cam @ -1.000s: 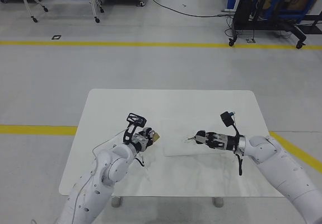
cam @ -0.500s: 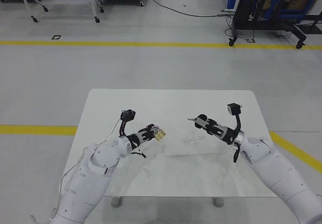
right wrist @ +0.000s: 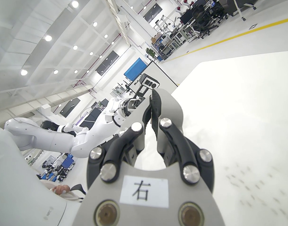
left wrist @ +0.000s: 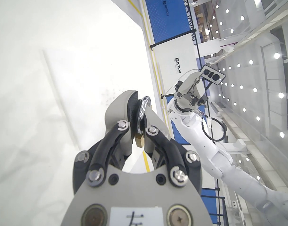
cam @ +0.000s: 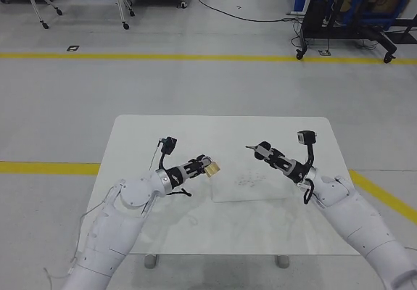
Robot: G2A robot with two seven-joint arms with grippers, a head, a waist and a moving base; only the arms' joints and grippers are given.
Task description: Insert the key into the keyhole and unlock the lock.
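we see the left gripper (cam: 201, 166) clamped on the brass lock (cam: 212, 168), held over the white table (cam: 266, 225); the right gripper (cam: 261, 151) is pinched on what we take for the key (cam: 250, 147), tiny from above; key and lock face each other, apart

The left gripper (left wrist: 140, 106) holds just the shackle of your lock (left wrist: 139, 142) between its fingers; from above, your key (cam: 250, 148) is too tiny to read.
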